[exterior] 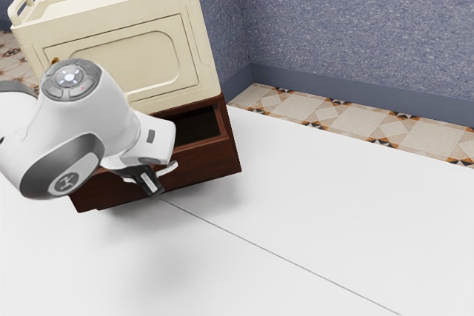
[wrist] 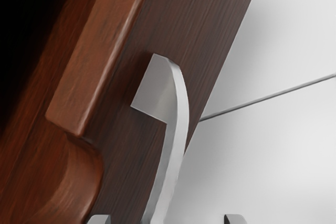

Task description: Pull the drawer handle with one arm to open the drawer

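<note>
Astride the silver handle (wrist: 180,108) of the open drawer (exterior: 204,166), the end effector (exterior: 153,186), its fingers apart.

Smooth white arm casing (exterior: 117,120), grey band (exterior: 38,177), round grey cap (exterior: 71,79), pale lit centre (exterior: 69,77), black pincer (exterior: 152,186)

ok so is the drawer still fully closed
No, the drawer stands partly open, its dark inside showing behind the front's top edge.

From my end, the curved drawer handle (wrist: 181,108) beside the pincer looks like smooth, satiny metal. The drawer front (wrist: 142,145) behind it reads as dark, streaky-grained wood with a soft sheen; the tabletop (wrist: 262,161) below the pincer looks smooth, pale and matt.
</note>
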